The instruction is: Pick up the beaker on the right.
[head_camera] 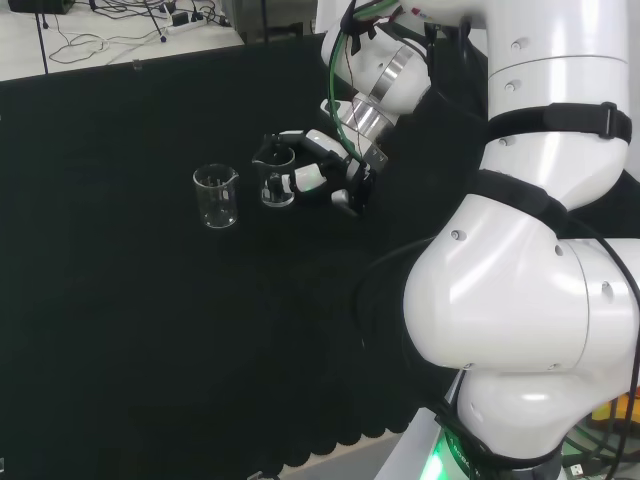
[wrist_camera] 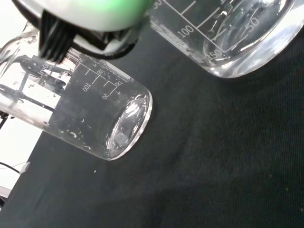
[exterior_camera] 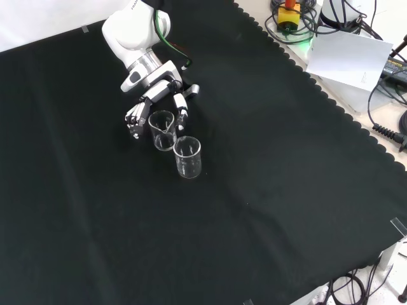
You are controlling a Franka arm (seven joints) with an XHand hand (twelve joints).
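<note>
1. Beaker nearer the hand (head_camera: 277, 176), clear glass, upright on the black cloth (head_camera: 120, 330), at the right of the pair in the head view.
2. Same beaker (exterior_camera: 163, 129) in the front view: just above and left of the second beaker (exterior_camera: 187, 157), rims nearly touching or barely apart, cannot tell which.
3. Second beaker (head_camera: 215, 196) in the head view: left of the first, a clear gap between, also upright, spout toward the view's right.
4. Hand (head_camera: 322, 170) reaching in from the right of the first beaker in the head view, black and white fingers (head_camera: 300, 180) curved around the glass, one high by the rim, one lower at the wall.
5. Hand (exterior_camera: 154, 95) in the front view: coming down from the white arm link (exterior_camera: 135, 32) above the first beaker, fingers (exterior_camera: 134, 119) to the beaker's left and thumb or another finger (exterior_camera: 182, 109) to its right, glass between them.
6. Fingers half-closed about the first beaker; actual contact with the glass not clear enough to tell.
7. Wrist view: one beaker (wrist_camera: 90, 118) with printed graduations seen from the side, another beaker's base (wrist_camera: 237, 33) close beside it, blurred white part of the hand (wrist_camera: 90, 12) overlapping both.
8. Both beakers look empty apart from droplets on the glass.
</note>
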